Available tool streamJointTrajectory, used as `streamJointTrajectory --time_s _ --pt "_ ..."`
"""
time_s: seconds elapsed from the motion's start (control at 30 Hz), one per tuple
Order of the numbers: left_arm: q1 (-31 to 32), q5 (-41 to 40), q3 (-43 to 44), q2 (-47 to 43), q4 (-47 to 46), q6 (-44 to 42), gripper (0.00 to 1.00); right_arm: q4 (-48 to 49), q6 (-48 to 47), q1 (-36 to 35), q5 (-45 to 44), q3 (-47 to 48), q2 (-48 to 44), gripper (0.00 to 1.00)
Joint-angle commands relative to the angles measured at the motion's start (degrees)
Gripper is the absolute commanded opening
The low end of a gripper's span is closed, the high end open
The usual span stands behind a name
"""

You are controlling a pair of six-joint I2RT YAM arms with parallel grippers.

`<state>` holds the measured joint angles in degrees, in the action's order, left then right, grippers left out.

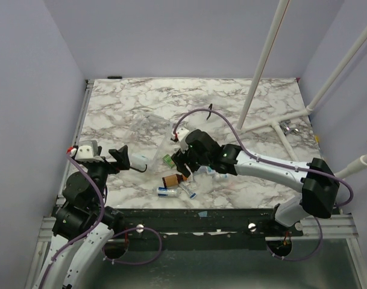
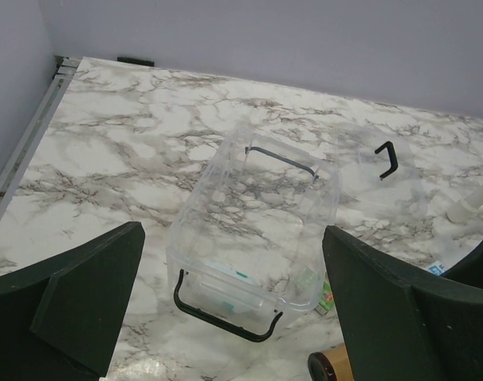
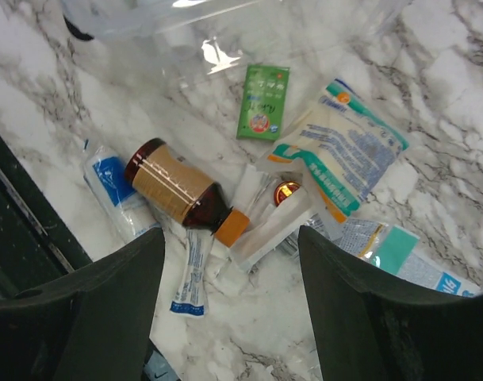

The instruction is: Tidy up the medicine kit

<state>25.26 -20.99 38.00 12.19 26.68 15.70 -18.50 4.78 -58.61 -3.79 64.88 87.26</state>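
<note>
Two grippers, both spread wide and empty. Right gripper [image 3: 229,254] low over the loose pile at the front of the table [image 1: 123,102], near the brown bottle [image 3: 174,190] on its side. Probably lined up for a pick there, with a paper strip crowding the cap. Green sachet [image 3: 262,101] and white-teal packet [image 3: 344,151] touching or just beside one another, blue tube on the other side of the bottle, all outside the box. Clear box [image 2: 257,222] just beyond the pile, open-topped, a small item or two already inside. What looks like its lid [image 2: 368,182] set apart behind, leaving the way clear for a drop. Left gripper [image 2: 233,254] aimed at the near handle [image 2: 225,317], likely to steady the box. Most sorting yet to do.
</note>
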Motion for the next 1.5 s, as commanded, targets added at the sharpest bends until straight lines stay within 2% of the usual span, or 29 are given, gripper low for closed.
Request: streamJointTrajectory --time_s 0.0,0.33,0.4,0.73,1.0,1.47 --pt "0.23 0.33 -0.58 0.7 -0.66 -0.15 0.98 3.93 -4.98 -0.56 9.36 -3.89 -0.69 0.72" --pt "0.23 0.54 -0.73 0.15 -0.57 -0.24 0.98 17.96 -23.27 -0.6 20.36 -13.26 -2.53 0.79" --pt "0.23 0.53 -0.73 -0.13 -0.58 -0.24 0.98 20.21 -26.79 -0.55 22.57 -13.93 -2.5 0.84" --pt "0.38 0.6 -0.72 -1.32 -0.62 -0.15 0.98 17.25 -38.55 -0.56 23.33 -10.0 3.1 0.83" --pt "0.83 0.6 -0.77 -1.84 -0.64 -0.15 0.98 21.41 -42.58 -0.61 25.2 -9.95 5.71 0.79" --pt "1.11 0.43 -0.81 -2.05 -0.57 -0.24 0.98 19.26 -42.23 -0.59 25.76 -6.77 11.9 0.77"
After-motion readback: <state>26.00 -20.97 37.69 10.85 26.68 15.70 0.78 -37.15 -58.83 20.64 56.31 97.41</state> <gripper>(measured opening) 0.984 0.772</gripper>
